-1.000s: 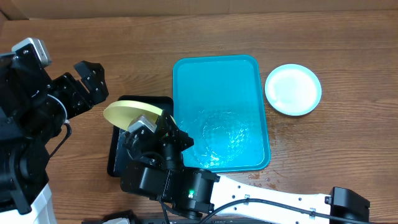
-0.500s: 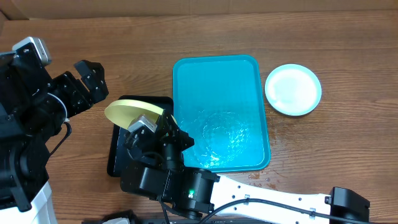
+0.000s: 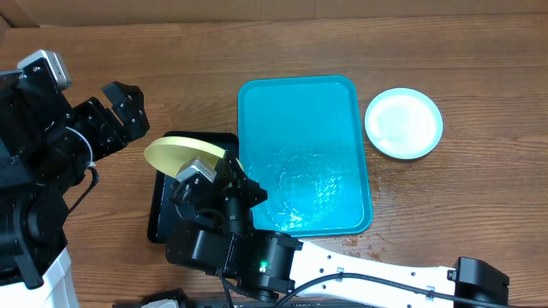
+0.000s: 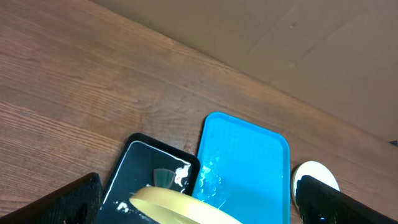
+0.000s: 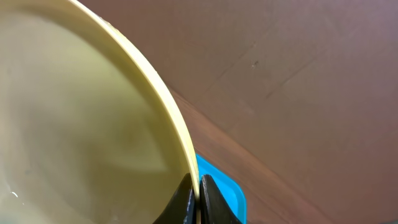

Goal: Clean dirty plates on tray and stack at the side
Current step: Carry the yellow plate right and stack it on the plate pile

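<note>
My right gripper [image 3: 202, 169] is shut on the rim of a plate [image 3: 178, 154] and holds it tilted, pale yellow inner face up, above a black tray. In the right wrist view the plate [image 5: 74, 124] fills the left side and both fingertips [image 5: 186, 198] pinch its edge. The teal-blue tray [image 3: 304, 111] lies in the middle with a wet patch and no plates on it. A light-teal rimmed plate [image 3: 403, 122] sits on the table to its right. My left gripper [image 3: 127, 111] is open and empty, up left of the held plate [image 4: 186, 210].
A smaller black tray [image 3: 163, 218] lies left of the teal tray, under the held plate. In the left wrist view it [image 4: 134, 171] carries white smears and a small greenish piece [image 4: 164, 177]. A cardboard wall runs along the back edge.
</note>
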Action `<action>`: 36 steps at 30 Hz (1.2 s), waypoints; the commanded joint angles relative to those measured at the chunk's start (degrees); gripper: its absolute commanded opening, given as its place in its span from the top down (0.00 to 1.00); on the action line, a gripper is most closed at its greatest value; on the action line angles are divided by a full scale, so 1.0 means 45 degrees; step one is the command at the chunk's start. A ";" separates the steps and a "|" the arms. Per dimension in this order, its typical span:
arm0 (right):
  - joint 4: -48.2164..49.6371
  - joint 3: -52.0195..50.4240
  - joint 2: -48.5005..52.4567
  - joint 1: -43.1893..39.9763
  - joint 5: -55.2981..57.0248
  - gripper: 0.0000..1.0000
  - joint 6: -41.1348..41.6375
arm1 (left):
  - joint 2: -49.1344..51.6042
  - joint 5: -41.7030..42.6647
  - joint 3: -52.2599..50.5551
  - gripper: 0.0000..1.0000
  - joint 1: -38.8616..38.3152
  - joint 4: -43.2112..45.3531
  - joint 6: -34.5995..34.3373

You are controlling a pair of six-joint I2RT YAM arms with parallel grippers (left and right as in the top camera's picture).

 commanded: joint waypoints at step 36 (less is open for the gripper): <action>-0.7082 0.1015 0.2210 -2.0235 -1.7194 0.96 0.7810 | 0.0044 -0.0078 0.0092 0.00 0.0073 0.0015 0.0282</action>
